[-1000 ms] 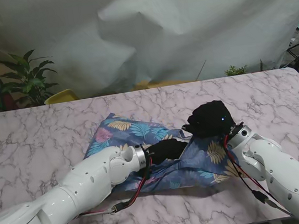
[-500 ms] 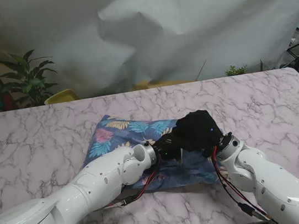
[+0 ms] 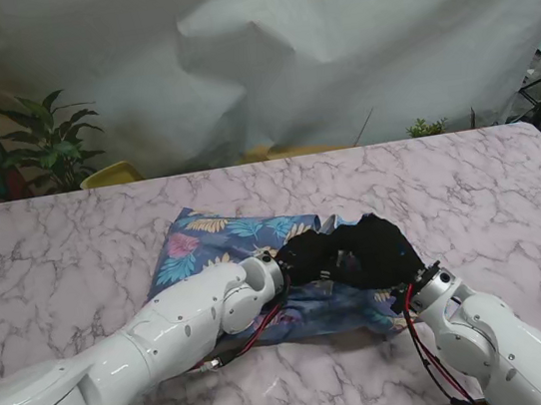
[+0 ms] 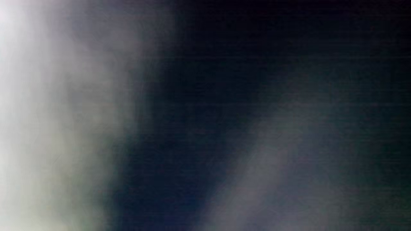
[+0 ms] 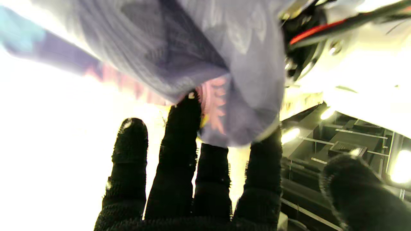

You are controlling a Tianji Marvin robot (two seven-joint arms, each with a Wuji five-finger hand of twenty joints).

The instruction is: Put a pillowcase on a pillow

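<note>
Only right wrist view shows robot hand (image 5: 192,179) fingers spread under pillowcase (image 5: 205,57).

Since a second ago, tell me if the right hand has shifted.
Yes. The right hand has come nearer to me and to the left, away from the table's right edge, meeting the left hand on the pillowcase.

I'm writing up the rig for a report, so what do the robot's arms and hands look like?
Both arms are glossy white rounded shells with silver metal wrist rings. The left hand and right hand wear black knitted gloves covering all five fingers. Red and black cables run loosely along the outside of each forearm.
</note>
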